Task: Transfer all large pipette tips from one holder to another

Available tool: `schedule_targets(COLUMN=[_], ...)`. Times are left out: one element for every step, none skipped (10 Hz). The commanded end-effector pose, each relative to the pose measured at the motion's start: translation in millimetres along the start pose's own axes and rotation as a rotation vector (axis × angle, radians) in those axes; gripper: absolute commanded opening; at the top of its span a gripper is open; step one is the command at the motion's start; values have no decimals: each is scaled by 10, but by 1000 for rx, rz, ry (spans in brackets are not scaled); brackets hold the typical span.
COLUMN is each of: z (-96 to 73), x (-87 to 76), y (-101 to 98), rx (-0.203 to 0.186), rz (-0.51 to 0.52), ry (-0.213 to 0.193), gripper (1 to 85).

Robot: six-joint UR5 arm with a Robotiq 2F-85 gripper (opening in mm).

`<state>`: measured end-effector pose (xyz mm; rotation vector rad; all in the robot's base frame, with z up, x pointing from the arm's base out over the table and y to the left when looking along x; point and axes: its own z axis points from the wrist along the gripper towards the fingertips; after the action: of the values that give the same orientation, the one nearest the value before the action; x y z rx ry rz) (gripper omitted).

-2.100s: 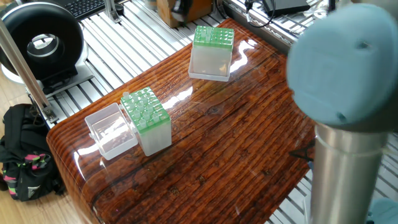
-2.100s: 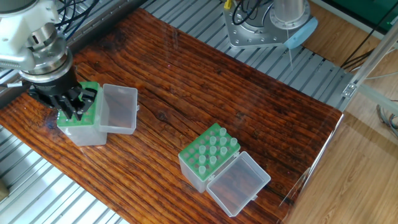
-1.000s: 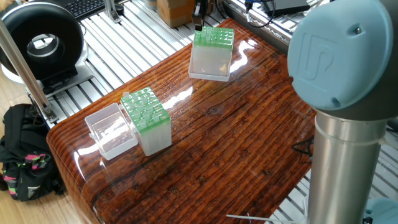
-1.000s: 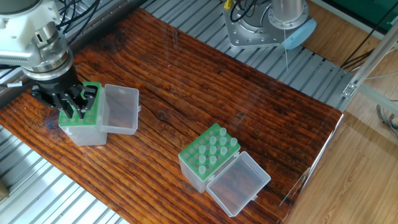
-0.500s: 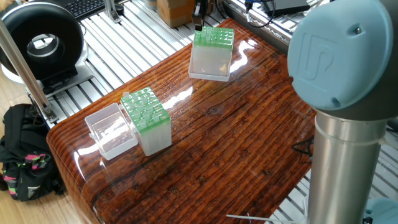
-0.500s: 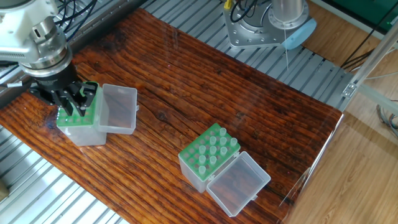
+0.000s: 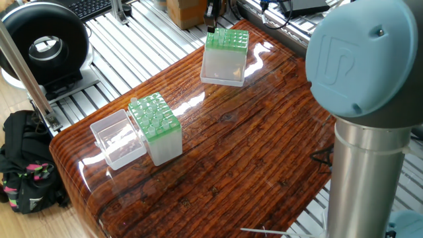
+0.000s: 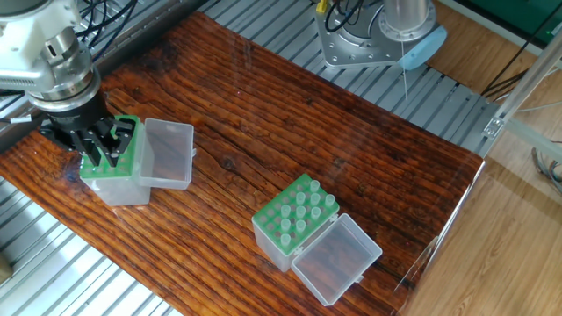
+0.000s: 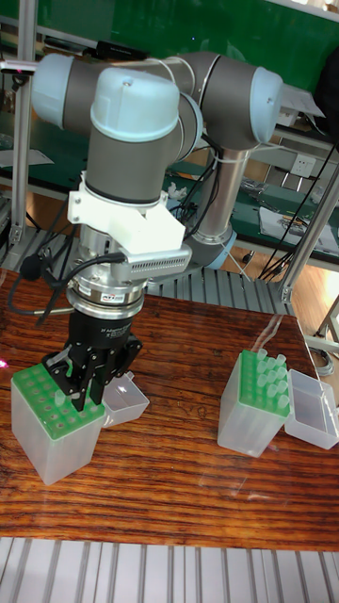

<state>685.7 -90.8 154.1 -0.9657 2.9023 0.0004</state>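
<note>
A: Where are the tips (image 8: 297,213)?
B: Upright in the right-hand holder (image 8: 294,219), lid open, well apart from the arm.
A: And the gripper (image 8: 95,159)?
B: Low over the left holder (image 8: 112,180); whether its fingers (image 9: 87,388) pinch anything, I cannot tell.

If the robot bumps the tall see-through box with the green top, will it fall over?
Probably it could. The tall clear plastic box with the green grid top looks taller than wide and thin-walled, so likely light and tippy. The glossy wooden table seems slick, so it might slide first. The hand sits over its top.
</note>
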Motion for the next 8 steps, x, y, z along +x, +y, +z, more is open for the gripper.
schedule_targets(z=[76,97,104,107,110,112,111,108], x=[-14,-1,32,47,65,82,95,96], y=[2,-5,-9,-11,-14,-17,-13,-14], rx=[-4,-1,1,2,4,5,4,4], rz=[-1,-3,-3,-3,-3,-4,-4,-4], ry=[-15,-17,-15,-16,-13,-10,-9,-9], gripper=[290,290,290,290,290,287,287,287])
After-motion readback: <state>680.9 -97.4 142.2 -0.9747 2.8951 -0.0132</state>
